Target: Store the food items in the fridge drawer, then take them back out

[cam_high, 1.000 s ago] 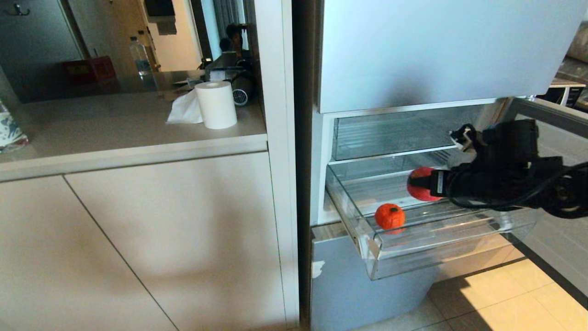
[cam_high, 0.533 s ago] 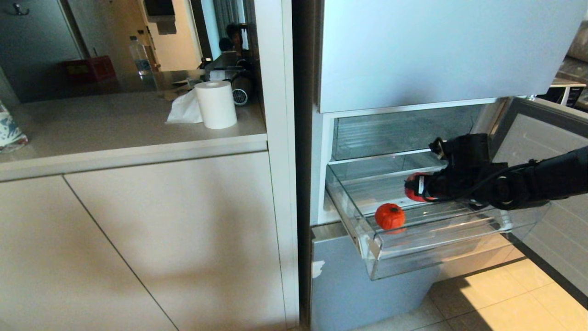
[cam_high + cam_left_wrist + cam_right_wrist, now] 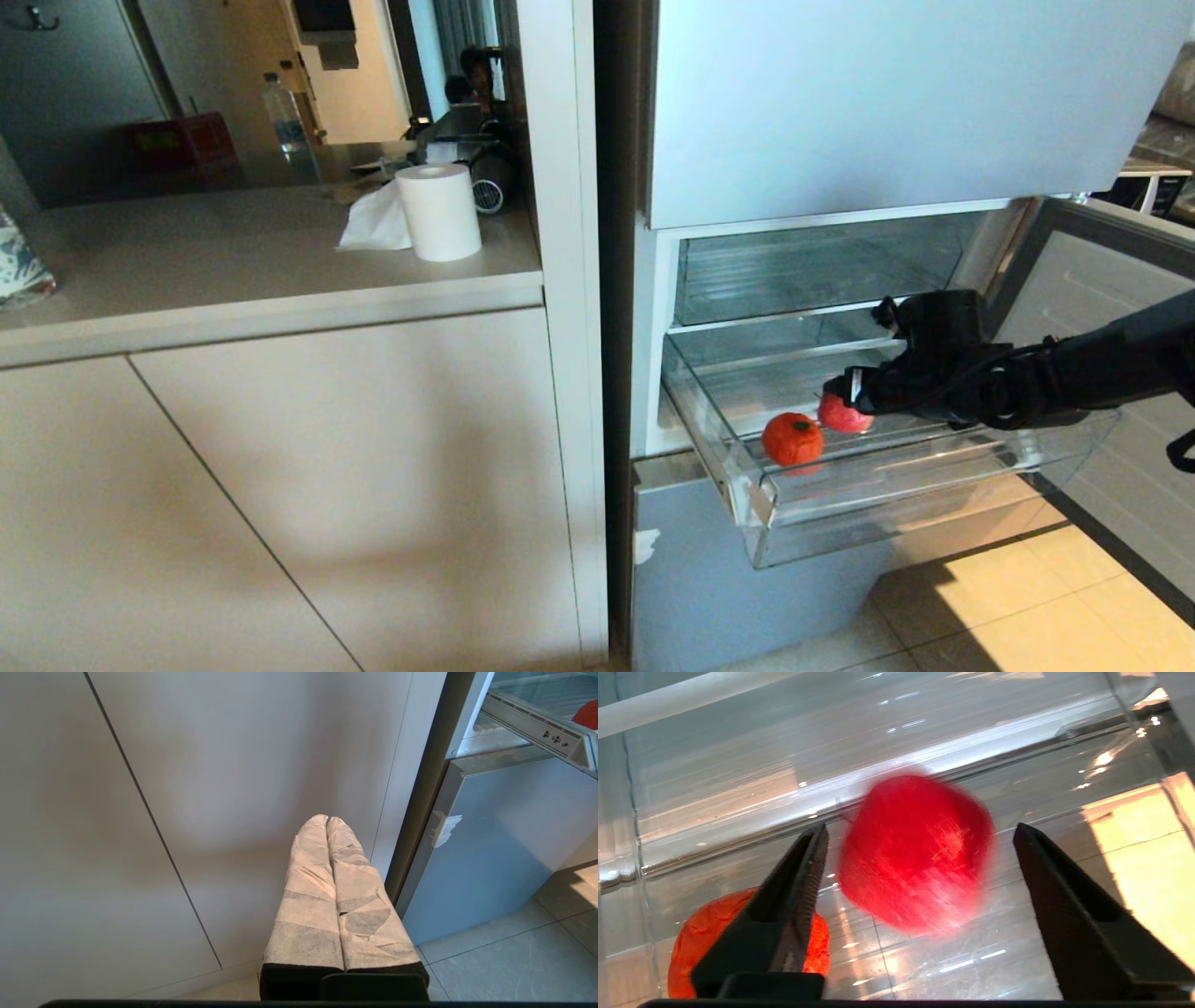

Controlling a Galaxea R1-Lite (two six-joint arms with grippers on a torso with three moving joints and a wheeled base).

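Since a second ago the right gripper (image 3: 854, 392) has sunk into the fridge drawer (image 3: 775, 523) and spread wide, letting go of the red fruit (image 3: 915, 851), which now sits free between its fingers (image 3: 796, 891), just behind the orange fruit (image 3: 793, 439) near the drawer's front left corner. The drawer's right half lies open. The left gripper (image 3: 327, 821), pressed closed, hangs beside the cabinet door (image 3: 187, 788)

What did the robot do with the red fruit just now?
The right pincer carried the red fruit down into the fridge drawer and opened, letting it go beside the orange fruit. The orange fruit, the drawer and the left pincer, shut by the cupboard, stayed put.
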